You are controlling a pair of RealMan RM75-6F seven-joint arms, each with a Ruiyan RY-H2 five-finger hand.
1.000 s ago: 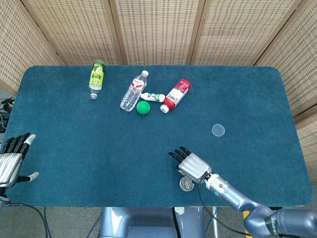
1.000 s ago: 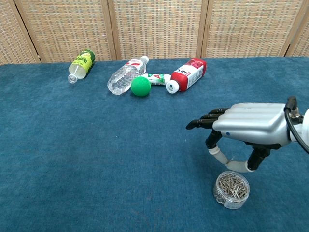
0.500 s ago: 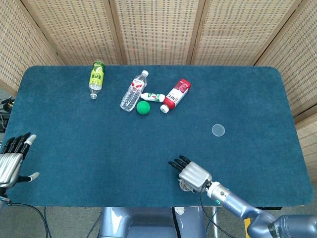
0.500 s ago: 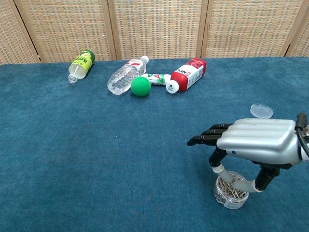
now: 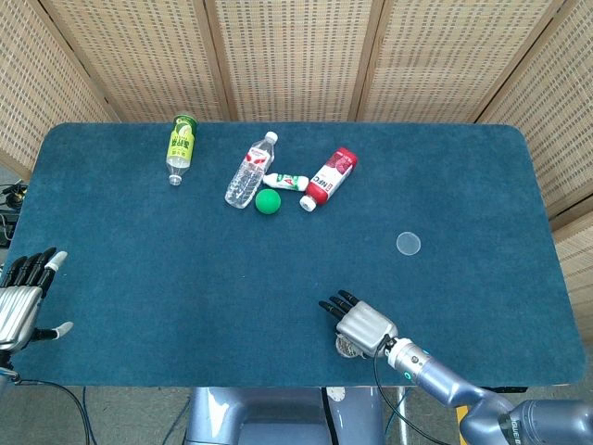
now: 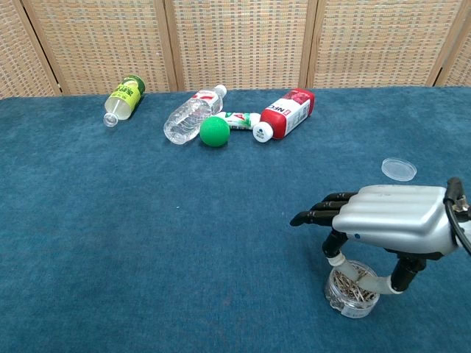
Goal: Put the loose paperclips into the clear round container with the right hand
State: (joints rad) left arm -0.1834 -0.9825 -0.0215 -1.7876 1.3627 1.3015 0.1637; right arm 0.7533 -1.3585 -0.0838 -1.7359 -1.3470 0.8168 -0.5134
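The clear round container (image 6: 352,291) stands near the table's front edge, right of centre, filled with metal paperclips (image 6: 355,285). My right hand (image 6: 388,219) hovers directly over it, palm down. Its thumb and one finger reach down into the container's mouth among the clips, while the other fingers point left. Whether a clip sits between those tips is hidden. In the head view the right hand (image 5: 363,324) covers most of the container (image 5: 346,348). My left hand (image 5: 22,298) hovers at the table's left edge, fingers apart and holding nothing.
The container's clear lid (image 6: 399,169) lies behind the right hand. At the back lie a green-labelled bottle (image 6: 124,97), a clear water bottle (image 6: 190,115), a green ball (image 6: 215,132), a small tube (image 6: 240,120) and a red-and-white bottle (image 6: 287,112).
The right hand has dropped from just above the container until its thumb and finger dip into the mouth. It then shifted slightly right. The left hand has stayed still.
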